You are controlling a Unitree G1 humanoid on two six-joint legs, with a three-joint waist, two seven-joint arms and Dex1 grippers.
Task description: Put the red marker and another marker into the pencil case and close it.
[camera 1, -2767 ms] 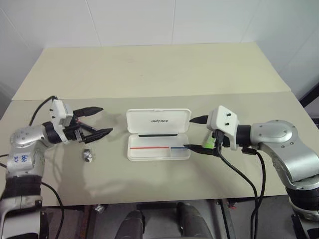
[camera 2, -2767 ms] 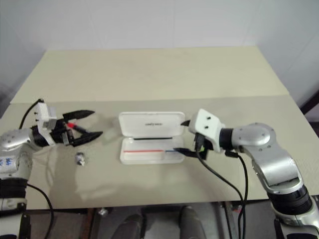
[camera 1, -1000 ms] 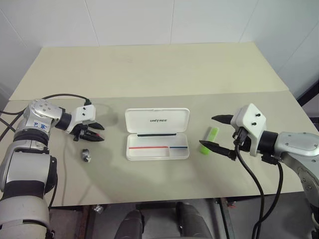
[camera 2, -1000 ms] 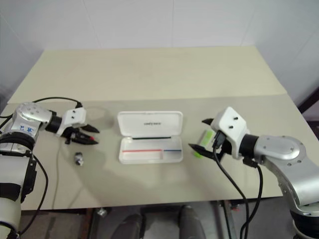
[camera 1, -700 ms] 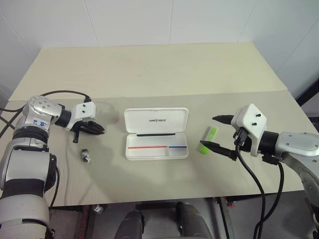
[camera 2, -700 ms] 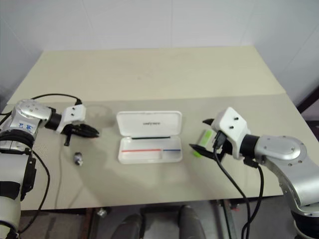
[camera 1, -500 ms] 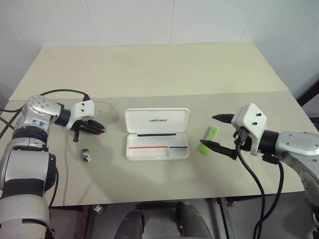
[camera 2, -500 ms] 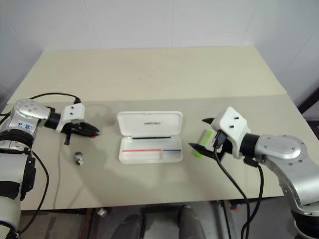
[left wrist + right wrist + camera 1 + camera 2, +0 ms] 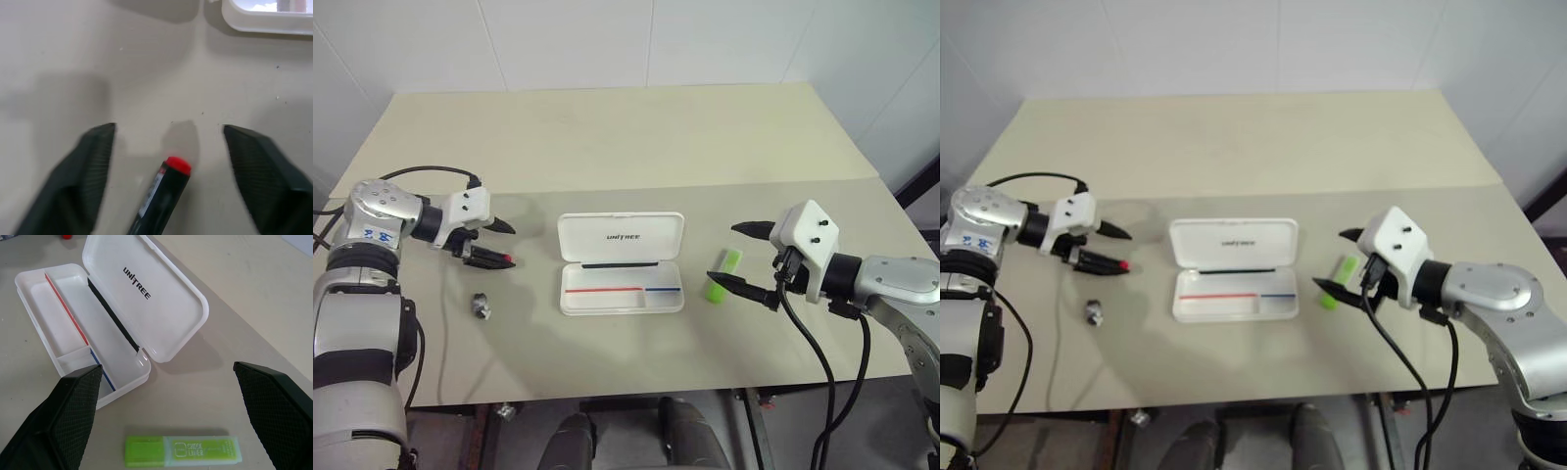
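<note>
Two markers still outside the open case, one sitting right at each hand

My left hand is spread wide, and the red marker lies between its fingers, pointing the same way they do, red tip leading toward the pencil case. From the wrist view I cannot tell whether it rests on the bench or against the hand; nothing is pinching it. The case lies ahead of that hand, well apart, with bare bench between.

My right hand is spread as well and holds nothing. The green marker lies flat on the bench just below and between its fingers, long axis crosswise to them, so I judge a straight drop and squeeze would take it end to end. The case sits beyond it, lid thrown back, tray empty.

A small silvery lump rests on the bench near my left hand, off to the side of its line to the case
</note>
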